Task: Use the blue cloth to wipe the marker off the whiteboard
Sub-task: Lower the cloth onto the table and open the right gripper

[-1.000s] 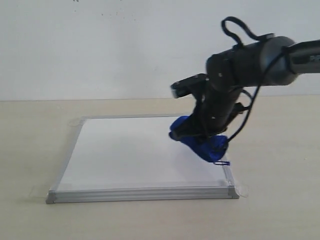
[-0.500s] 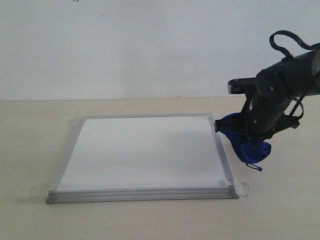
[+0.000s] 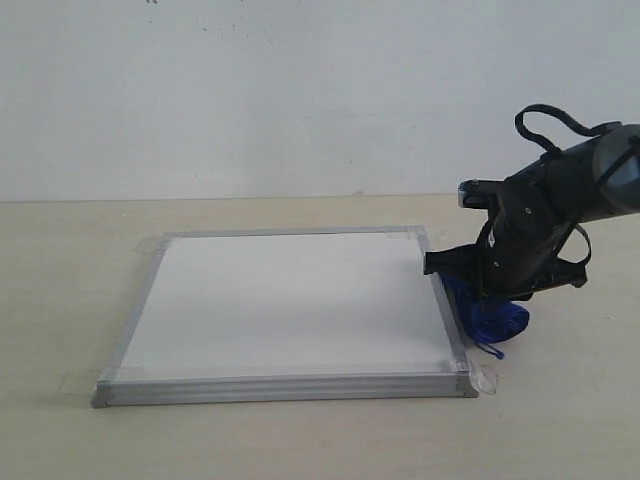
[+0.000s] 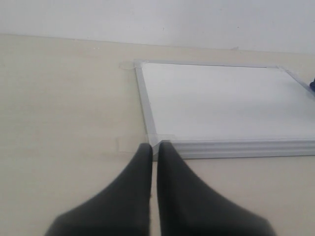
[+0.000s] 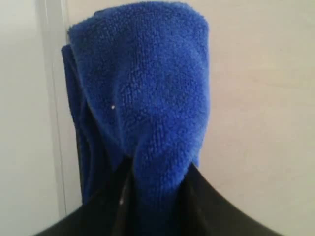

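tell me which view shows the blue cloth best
The right wrist view: the blue cloth fills the frame, pinched in the right gripper, its pile clear. The exterior view shows it small, partly behind the arm, beside the whiteboard's right edge. The left wrist view catches at most a dark sliver.

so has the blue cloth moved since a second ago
Yes. The blue cloth, held in the right gripper, went right, from over the whiteboard to just outside its right frame.

Board (image 3: 290, 300): plain white face, silver-grey frame, grey corner caps
Cloth (image 3: 497, 322): deep blue all over, fuzzy, no pattern
Table (image 3: 300, 435): pale beige, faint wood grain
Wall (image 3: 250, 90): plain off-white
Arm (image 3: 560, 195): black, slight sheen
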Tool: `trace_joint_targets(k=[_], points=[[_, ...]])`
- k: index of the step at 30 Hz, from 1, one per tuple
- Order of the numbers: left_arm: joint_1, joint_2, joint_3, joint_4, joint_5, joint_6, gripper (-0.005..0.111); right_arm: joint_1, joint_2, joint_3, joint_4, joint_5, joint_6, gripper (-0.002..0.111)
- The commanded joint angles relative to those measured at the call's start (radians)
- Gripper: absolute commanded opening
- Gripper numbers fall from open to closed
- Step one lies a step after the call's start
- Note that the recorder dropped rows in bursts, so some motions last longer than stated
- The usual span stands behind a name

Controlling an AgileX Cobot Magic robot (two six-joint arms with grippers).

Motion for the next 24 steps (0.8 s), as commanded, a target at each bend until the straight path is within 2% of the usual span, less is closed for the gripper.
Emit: trace_joint_targets(k=[1,2,4,8,10,11,13,19,24], points=[[0.003,-0.002,0.004,0.005,-0.007,-0.007,0.004,0.0,0.001,0.0,-0.01,-0.029,0.016,0.01],[0.003,-0.002,0.004,0.005,-0.007,-0.007,0.004,0.0,0.006,0.0,-0.01,-0.029,0.016,0.021],[0.003,-0.002,0.004,0.005,-0.007,-0.007,0.004,0.0,0.017,0.0,-0.001,-0.029,0.016,0.033],[0.003,-0.002,0.004,0.005,-0.007,-0.007,0.004,0.0,0.035,0.0,0.017,-0.033,0.012,0.041],[0.003,-0.002,0.004,0.005,-0.007,-0.007,0.004,0.0,0.033,0.0,0.017,-0.024,0.001,0.054],[0.003,-0.002,0.004,0.005,-0.007,-0.007,0.004,0.0,0.031,-0.002,0.013,-0.016,-0.007,0.064],[0.003,-0.002,0.004,0.005,-0.007,-0.007,0.004,0.0,0.026,-0.009,0.013,0.007,-0.021,0.075],[0.003,-0.002,0.004,0.005,-0.007,-0.007,0.004,0.0,-0.048,-0.009,0.015,0.082,-0.086,0.075],[0.003,-0.002,0.004,0.005,-0.007,-0.007,0.004,0.008,-0.194,0.027,0.009,0.113,-0.127,0.075]])
